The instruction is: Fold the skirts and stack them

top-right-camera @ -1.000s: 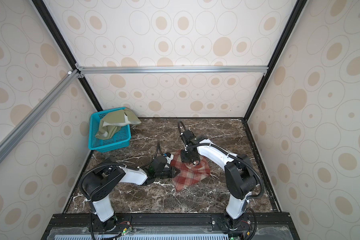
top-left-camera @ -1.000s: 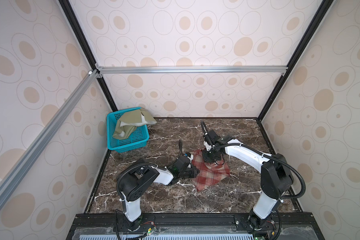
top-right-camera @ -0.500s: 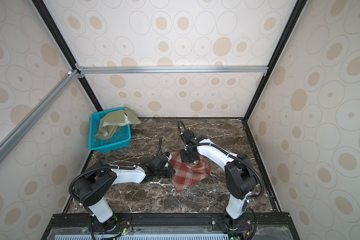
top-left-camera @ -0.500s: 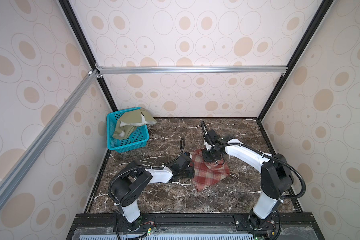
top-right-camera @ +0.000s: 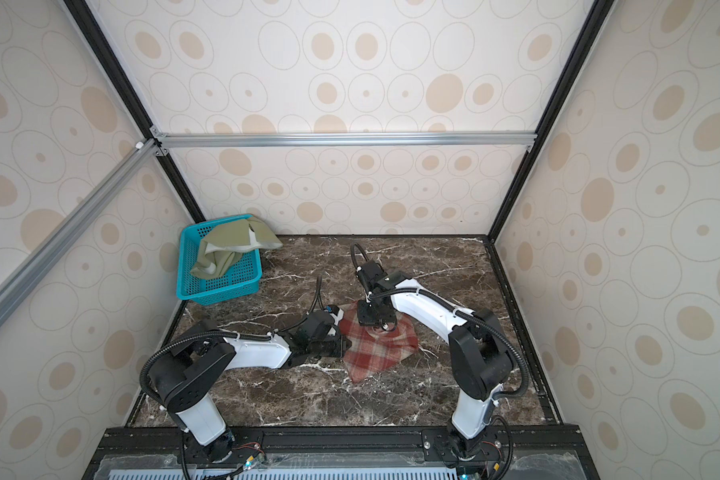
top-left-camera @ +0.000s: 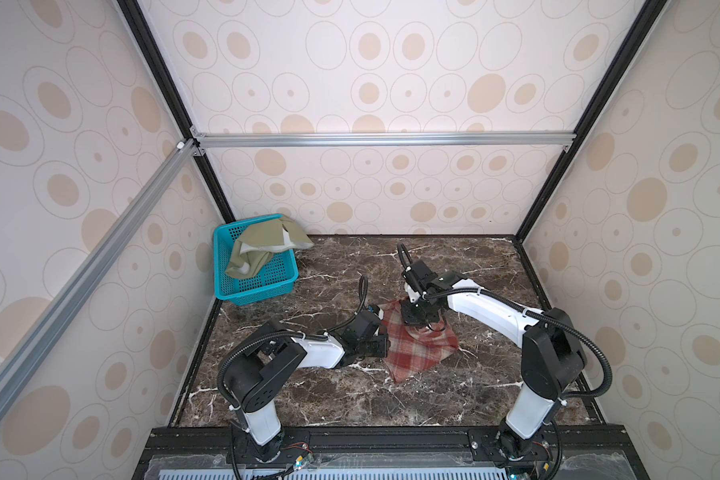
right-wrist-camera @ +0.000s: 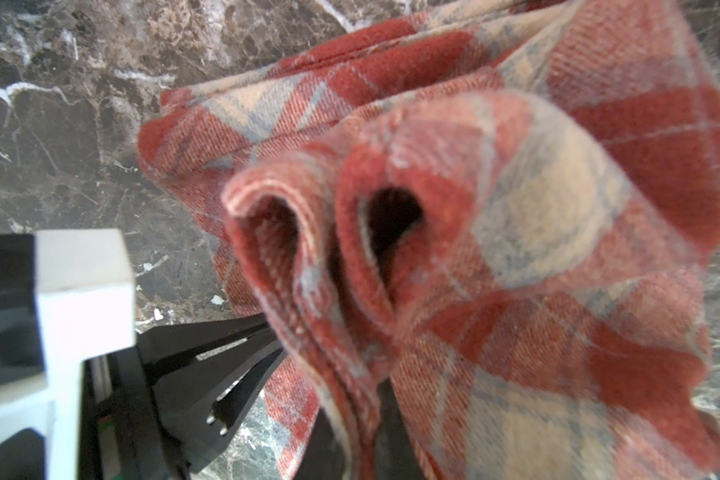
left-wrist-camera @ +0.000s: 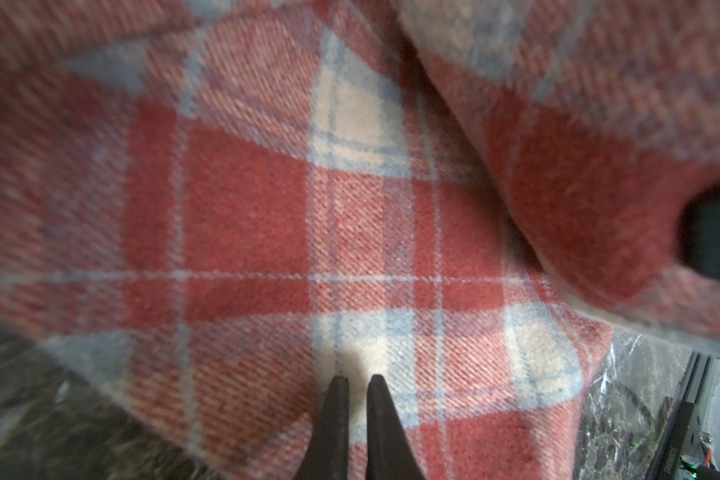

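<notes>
Now, step: folding the plaid skirt (top-left-camera: pixel 422 349); by my reading, stacking has not begun.
Plaid skirt: mid-desk between the two arms. It lies as a rough diamond with one corner toward the front edge. Its far part is gathered into a raised bunch of several layers, seen close in the right wrist view.
Olive skirt (top-left-camera: pixel 262 249): unfolded and slumped in the basket (top-left-camera: pixel 262 291) at the far left corner of the desk (top-left-camera: pixel 350 399). One flap hangs over the right rim toward the middle of the desk. It is well apart from both arms.
Right end effector (top-left-camera: pixel 420 328): clenched on the raised bunch of the plaid skirt, with folds standing up out of the grip.
Left end effector (left-wrist-camera: pixel 355 380): low at the plaid skirt's left edge, fingers drawn together to a slit, tips against the cloth. Whether any cloth is caught between them I cannot tell.
Progress: early; one skirt is part-folded and the other untouched.
Next move, as I judge: carry the gathered part over toward the near corner and lay it flat. The left side should be pinned so the bottom layer does not drag.
Needs: an even, level pull. The cloth looks thick and fuzzy, so it will likely take a crease poorly and may spring open on release.
Risk: the layers in the grip may shear apart and land skewed, leaving a lumpy base for the olive skirt to sit on.
</notes>
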Controlling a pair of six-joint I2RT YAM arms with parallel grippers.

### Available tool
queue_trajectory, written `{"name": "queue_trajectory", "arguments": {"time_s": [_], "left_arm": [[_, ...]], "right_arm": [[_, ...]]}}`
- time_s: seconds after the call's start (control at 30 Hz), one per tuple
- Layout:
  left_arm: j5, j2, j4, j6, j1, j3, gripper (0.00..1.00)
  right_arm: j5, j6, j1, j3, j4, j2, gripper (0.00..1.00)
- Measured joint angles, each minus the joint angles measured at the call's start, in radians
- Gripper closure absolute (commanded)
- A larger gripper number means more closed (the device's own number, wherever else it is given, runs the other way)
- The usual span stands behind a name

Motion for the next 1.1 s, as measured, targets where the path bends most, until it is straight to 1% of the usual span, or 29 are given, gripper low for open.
{"name": "queue_trajectory", "arguments": {"time_s": [0.67,0.9,1.1], "left_arm": [[0.004,0.003,0.016,-0.002,0.0,-0.005,0.89],[0.004,0.003,0.016,-0.002,0.0,-0.005,0.89],[0.004,0.003,0.015,-0.002,0.0,-0.005,0.89]], "right_arm": [[-0.023,0.011,0.0,0.042,-0.047,-0.036,1.0],[-0.048,0.033,0.003,0.008,0.005,-0.034,1.0],[-0.048,0.045,0.005,-0.027,0.046,0.007,1.0]]}}
